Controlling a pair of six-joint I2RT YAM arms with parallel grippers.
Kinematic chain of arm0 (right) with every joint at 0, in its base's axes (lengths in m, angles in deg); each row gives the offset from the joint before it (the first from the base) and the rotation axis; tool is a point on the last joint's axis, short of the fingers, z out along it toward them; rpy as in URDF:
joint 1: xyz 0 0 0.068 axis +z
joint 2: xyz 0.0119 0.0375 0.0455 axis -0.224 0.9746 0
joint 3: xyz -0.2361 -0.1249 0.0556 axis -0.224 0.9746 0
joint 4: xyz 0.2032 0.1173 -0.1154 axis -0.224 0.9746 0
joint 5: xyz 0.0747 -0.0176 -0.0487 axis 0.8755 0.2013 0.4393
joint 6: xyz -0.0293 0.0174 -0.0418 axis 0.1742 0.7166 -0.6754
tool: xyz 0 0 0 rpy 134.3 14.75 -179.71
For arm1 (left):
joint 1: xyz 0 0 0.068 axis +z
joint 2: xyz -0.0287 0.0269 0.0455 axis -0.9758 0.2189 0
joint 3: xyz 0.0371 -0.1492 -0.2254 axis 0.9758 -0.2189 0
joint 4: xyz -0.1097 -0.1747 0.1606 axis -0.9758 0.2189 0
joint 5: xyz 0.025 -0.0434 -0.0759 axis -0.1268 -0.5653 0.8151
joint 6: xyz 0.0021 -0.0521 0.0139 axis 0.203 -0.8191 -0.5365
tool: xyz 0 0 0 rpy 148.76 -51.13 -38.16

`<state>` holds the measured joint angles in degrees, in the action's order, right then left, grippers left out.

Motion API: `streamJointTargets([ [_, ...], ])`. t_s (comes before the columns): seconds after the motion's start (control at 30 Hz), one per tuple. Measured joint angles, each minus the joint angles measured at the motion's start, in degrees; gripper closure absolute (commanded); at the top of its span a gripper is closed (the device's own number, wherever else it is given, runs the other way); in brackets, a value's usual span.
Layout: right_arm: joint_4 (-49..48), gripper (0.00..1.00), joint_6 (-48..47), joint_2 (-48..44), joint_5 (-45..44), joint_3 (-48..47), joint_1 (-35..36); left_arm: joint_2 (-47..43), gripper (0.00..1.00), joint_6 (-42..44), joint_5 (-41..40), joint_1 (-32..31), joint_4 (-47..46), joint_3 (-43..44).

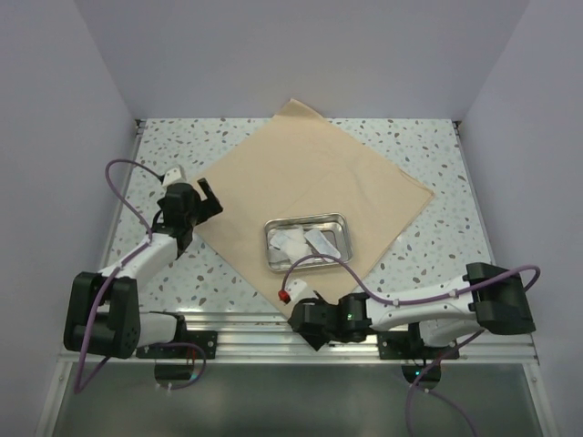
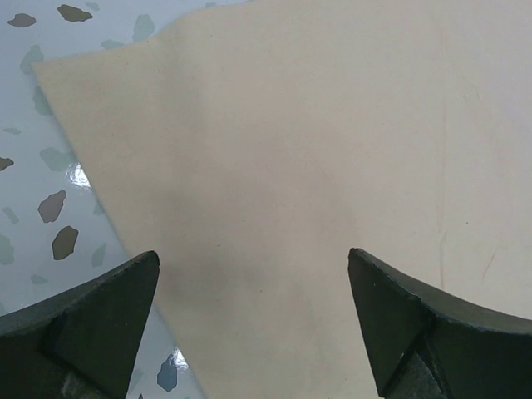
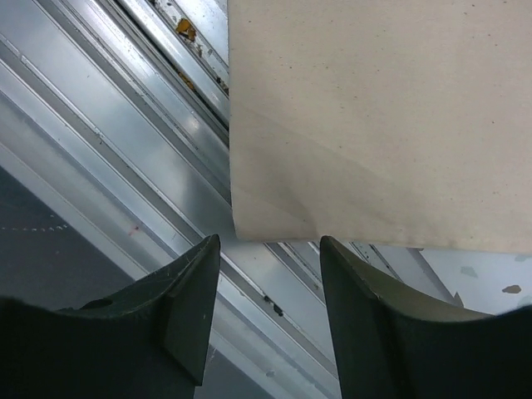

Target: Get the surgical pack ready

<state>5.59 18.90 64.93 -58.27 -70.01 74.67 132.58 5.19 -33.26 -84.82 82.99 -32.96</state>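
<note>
I am holding my left pincer [image 2: 253, 274] apart above the left corner of the cloth [image 1: 310, 173]. My right pincer [image 3: 270, 249] is standing apart at the near corner, which is overhanging the ribbed metal rail [image 3: 125, 125].

The thin, matte, woven cloth is lying flat on the speckled desk [image 1: 428, 155]. It is carrying a shiny rectangular tray [image 1: 306, 218] of white packets [image 1: 296, 243].

Caution: folding the near corner too fast is likely to tip the tray, and thin fabric may slip free.

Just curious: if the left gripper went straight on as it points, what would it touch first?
Probably the beige cloth, near its edge; it fills the space ahead of the open left gripper. Depth is unclear.
</note>
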Motion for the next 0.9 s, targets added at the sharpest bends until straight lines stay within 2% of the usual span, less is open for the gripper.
streamJointTargets([
  [0.17, -0.7, 0.48, -1.6, 3.7, 0.0, -1.3, 0.2, -0.4, 0.00, 0.1, 0.0, 0.0, -0.2, -0.3],
  [0.4, -2.3, 0.61, -2.7, 6.8, 0.0, -1.8, 0.1, -0.5, 0.00, 0.1, 0.0, 0.0, -0.6, -0.3],
  [0.43, -2.4, 0.66, -2.8, 7.0, -0.1, -1.9, 0.1, -0.5, 0.00, 0.1, 0.0, 0.0, -0.6, -0.3],
  [0.47, -2.6, 0.84, -3.0, 7.0, -0.2, -1.9, 0.1, -0.5, 0.00, 0.1, 0.0, 0.0, -0.6, -0.3],
  [0.5, -2.7, 0.98, -3.0, 7.0, -0.6, -1.9, 0.1, -0.5, 0.00, 0.1, 0.0, 0.0, -0.6, -0.3],
  [0.77, -0.6, 1.00, -3.0, 7.0, -2.1, -3.5, 0.1, -0.5, 0.00, 0.1, 0.0, 0.0, -0.7, -0.4],
  [0.9, 2.4, 1.00, -4.5, 6.9, -3.0, -8.3, -3.3, -0.6, 0.00, 0.1, 0.0, 0.0, -0.7, -0.5],
])
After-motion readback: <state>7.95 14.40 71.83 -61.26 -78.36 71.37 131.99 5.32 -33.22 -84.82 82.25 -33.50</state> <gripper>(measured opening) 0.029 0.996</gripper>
